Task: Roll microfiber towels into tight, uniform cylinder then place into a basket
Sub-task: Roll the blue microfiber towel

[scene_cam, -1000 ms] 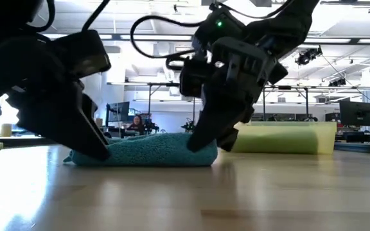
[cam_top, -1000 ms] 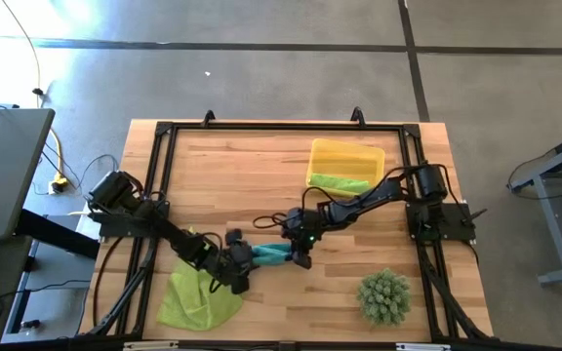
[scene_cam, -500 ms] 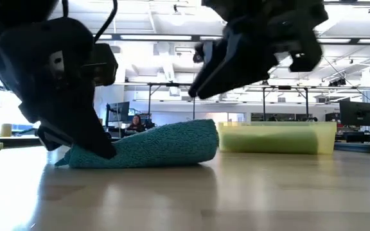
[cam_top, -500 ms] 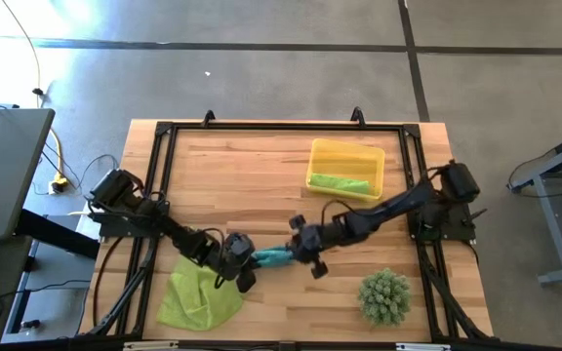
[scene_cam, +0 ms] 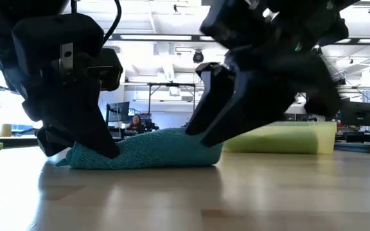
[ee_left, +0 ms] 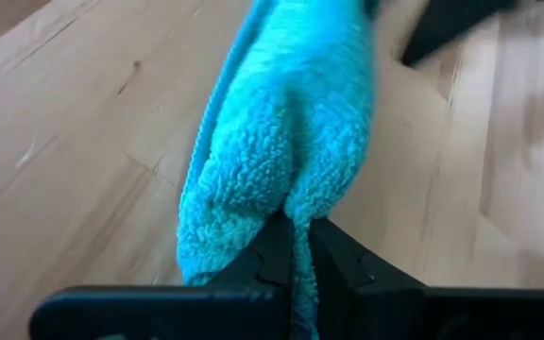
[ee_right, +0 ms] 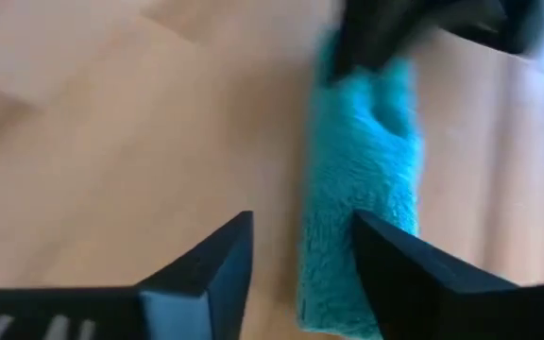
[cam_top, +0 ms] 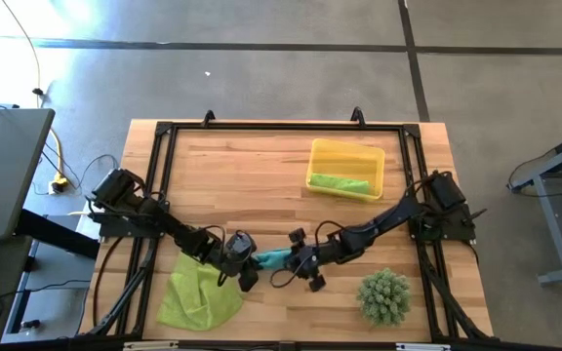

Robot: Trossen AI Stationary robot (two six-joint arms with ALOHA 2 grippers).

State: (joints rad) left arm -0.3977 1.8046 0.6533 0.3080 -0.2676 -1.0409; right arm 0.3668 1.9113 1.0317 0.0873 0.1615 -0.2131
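While our left gripper pinches one end of the rolled teal towel on the table's front, our right gripper stands spread, seemingly just touching its other end.

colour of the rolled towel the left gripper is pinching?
Teal towel, pinched by the left gripper; clearest in the left wrist view.

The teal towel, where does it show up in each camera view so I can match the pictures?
High view: teal towel low centre, between the two hands.
Low view: rolled towel lies on the table, left of centre.
Left wrist view: towel fills the centre, pinched in the shut left hand.
Right wrist view: towel right of centre, beyond the open right hand.
Shared landmark: the yellow basket, behind the towel in the low view.
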